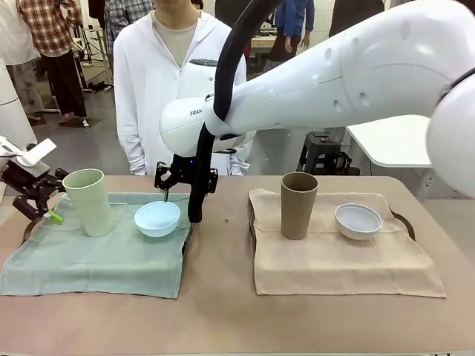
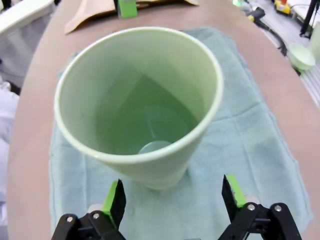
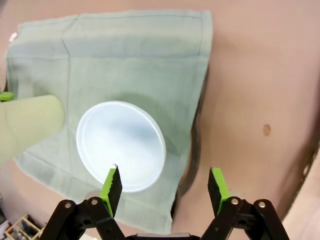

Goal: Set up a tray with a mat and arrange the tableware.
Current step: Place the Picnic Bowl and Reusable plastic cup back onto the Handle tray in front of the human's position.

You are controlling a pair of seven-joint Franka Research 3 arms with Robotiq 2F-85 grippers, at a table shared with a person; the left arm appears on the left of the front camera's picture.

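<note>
1. Front view: pale green tumbler [image 1: 89, 202] and light blue bowl [image 1: 157, 219] on green mat [image 1: 89, 259]; brown tumbler [image 1: 298, 205] and whitish bowl [image 1: 358, 221] on beige mat [image 1: 334, 259]. Right gripper [image 1: 169, 185] above the blue bowl's far rim; left gripper [image 1: 46, 211] beside the green tumbler.
2. Left wrist view: jaws apart, clear of the tumbler.
3. Right wrist view: jaws apart, one pad [image 3: 112, 183] over the bowl's rim.

Pale green tumbler [image 1: 89, 200] and light blue bowl [image 1: 156, 218] are seen on a teal-green mat [image 1: 89, 259], brown tumbler [image 1: 298, 204] and whitish bowl [image 1: 358, 220] on a beige mat [image 1: 341, 259].
</note>
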